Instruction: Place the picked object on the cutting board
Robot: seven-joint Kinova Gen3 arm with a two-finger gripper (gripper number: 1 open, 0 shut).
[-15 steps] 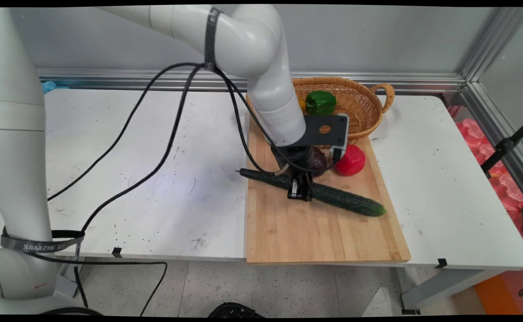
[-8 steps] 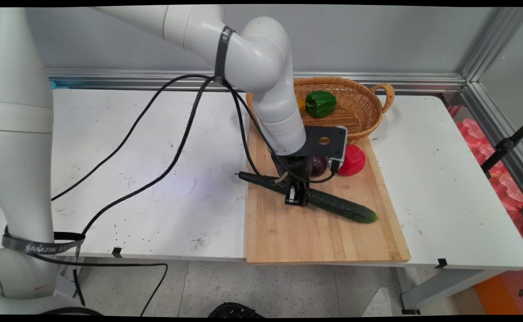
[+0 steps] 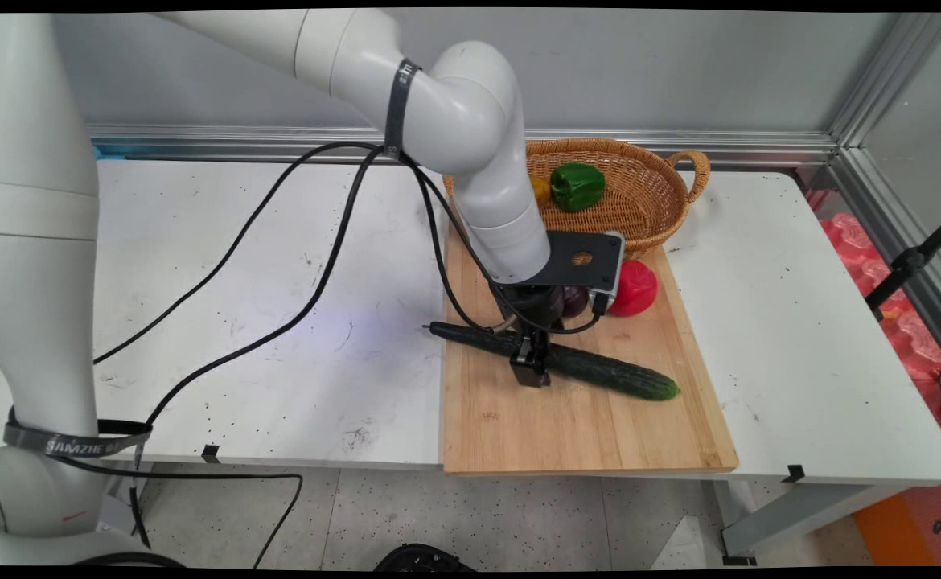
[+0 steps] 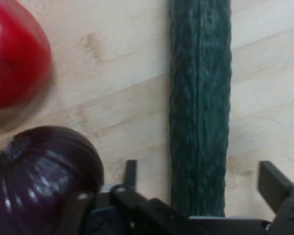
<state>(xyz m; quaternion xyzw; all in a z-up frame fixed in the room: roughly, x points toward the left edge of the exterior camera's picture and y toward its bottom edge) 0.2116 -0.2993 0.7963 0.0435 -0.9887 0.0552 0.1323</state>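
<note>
hand [image 3: 532,371] straddles cucumber [image 3: 599,371], perhaps untouched; purple onion [image 4: 41,178] and red pepper [image 3: 633,288] close behind.

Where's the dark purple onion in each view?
Main view: the dark purple onion sits on the wooden cutting board, mostly hidden behind the gripper's black mount, left of the red pepper.
Hand view: onion at bottom left.
Shared landmark: the long dark green cucumber, between the open fingers.

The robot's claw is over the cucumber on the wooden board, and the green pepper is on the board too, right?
Not quite. The gripper is over the cucumber on the board, but the green pepper sits in the basket, as the main view shows.
</note>
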